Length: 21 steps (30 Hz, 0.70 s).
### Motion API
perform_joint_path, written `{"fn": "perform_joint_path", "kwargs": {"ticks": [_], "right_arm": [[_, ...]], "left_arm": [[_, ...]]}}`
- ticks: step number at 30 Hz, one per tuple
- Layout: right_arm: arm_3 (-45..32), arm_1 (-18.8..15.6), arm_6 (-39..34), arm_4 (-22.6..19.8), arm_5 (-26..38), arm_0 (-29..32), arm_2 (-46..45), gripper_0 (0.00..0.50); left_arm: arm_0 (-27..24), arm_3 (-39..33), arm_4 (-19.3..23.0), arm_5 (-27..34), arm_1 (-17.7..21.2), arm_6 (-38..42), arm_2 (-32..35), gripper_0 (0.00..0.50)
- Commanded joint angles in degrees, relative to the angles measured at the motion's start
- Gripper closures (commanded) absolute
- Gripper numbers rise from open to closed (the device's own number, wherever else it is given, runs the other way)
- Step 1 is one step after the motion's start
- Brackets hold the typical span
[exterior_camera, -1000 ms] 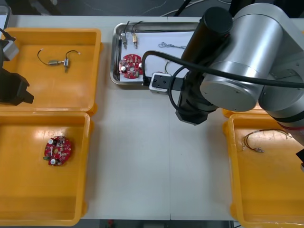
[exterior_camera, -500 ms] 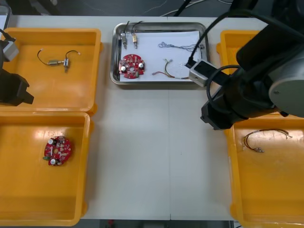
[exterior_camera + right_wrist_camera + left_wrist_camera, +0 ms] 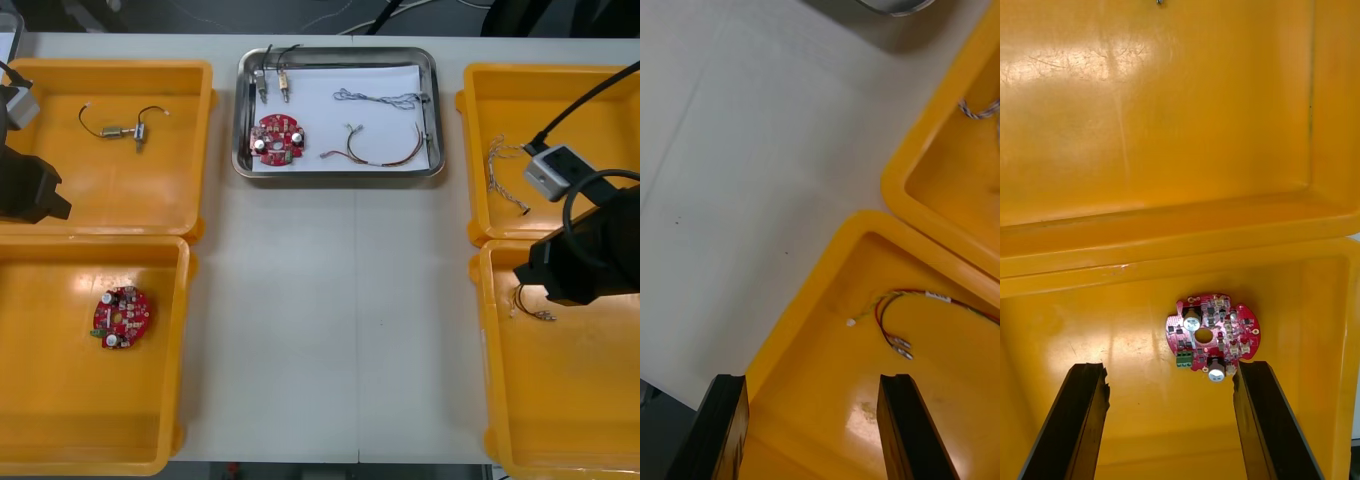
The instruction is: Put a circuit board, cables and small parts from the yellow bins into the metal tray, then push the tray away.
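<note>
Right now my right gripper (image 3: 812, 424) hangs over the inner corner of the near right bin (image 3: 865, 221), its 2 fingers standing apart with nothing between them. A red and yellow cable (image 3: 895, 322) lies loose on that bin's floor, just beyond the fingertips and clear of them. The far right bin (image 3: 560, 105) sits wall to wall behind the near one and holds a twisted blue and white cable (image 3: 503, 172). The grey box (image 3: 548, 170) on my right arm hangs above that bin, just beside the cable. The tray (image 3: 340, 174) stands at the far middle of the table (image 3: 330, 320), between the 2 far bins and well apart from both grippers. On its white lining I see 1 round red board (image 3: 276, 138) at the left and 2 small metal parts (image 3: 262, 86) with dark leads just behind it. A second twisted cable (image 3: 378, 97) lies toward the far right corner, with a second red and yellow lead (image 3: 372, 152) in front of it. My left gripper (image 3: 1169, 420) waits at the left edge, near the wall where the 2 left bins meet, fingers likewise apart and empty. A spare board (image 3: 1212, 337) lies flat in the near left bin (image 3: 1090, 330), just past the fingertips. The far left bin (image 3: 120, 190) holds 2 small metal parts with dark leads.
</note>
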Motion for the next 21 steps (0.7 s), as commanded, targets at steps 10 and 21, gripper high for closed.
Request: {"fn": "perform_joint_path", "kwargs": {"ticks": [10, 21], "right_arm": [[-0.3, -4.7, -4.8, -1.4, 0.2, 9.4, -14.3, 0.0], [3.2, -4.9, -6.8, -0.7, 0.2, 10.4, -20.2, 0.0]], "left_arm": [[0.6, -1.4, 0.1, 0.4, -0.5, 3.4, 1.8, 0.0], [0.6, -1.4, 0.1, 0.4, -0.5, 3.4, 1.8, 0.0]]}}
